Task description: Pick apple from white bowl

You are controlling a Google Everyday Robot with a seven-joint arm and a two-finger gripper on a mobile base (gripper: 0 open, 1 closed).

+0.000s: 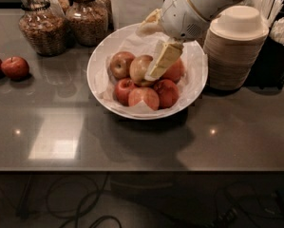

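Observation:
The white bowl (198, 80) sits on the dark counter, lined with crumpled white paper and holding several apples. The apple (137, 69), pale yellow-golden with a blush, lies in the upper middle of the pile. My gripper (150, 53) reaches in from the upper right on a white arm and is open. One pale yellow finger (163, 60) slants down against the apple's right side. The other finger (150, 22) stands higher, over the bowl's far rim. The lower finger hides part of a red apple (174, 71) behind it.
A tall stack of beige disposable bowls (236, 49) stands right of the white bowl. Two glass jars (41, 26) (87, 14) stand at the back left. Two small red apples (15, 67) lie at the far left. The counter's front edge (141, 169) is near.

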